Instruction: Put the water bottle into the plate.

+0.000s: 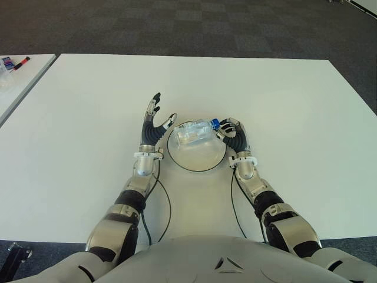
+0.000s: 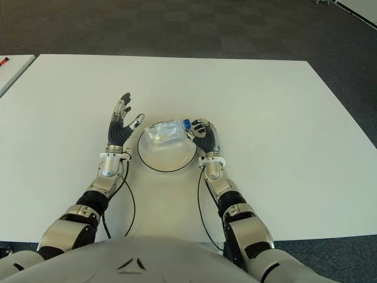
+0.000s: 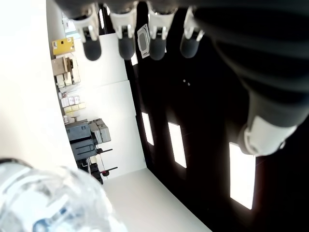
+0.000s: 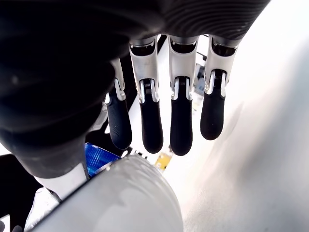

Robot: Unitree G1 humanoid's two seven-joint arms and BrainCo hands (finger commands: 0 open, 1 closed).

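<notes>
bottle: water bottle (image 1: 194,132) lying in the plate (image 1: 197,160), basically done
right hand (image 1: 232,134): fingers loose beside the cap, gripping nothing
left hand (image 1: 154,125): spread open, empty
left to do: just back off

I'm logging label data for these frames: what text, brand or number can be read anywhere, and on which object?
None can be read.
water bottle, lying on the plate by the right hand: no legible label.
Markers on the side table: print too small.
Left hand: no markings.
</notes>
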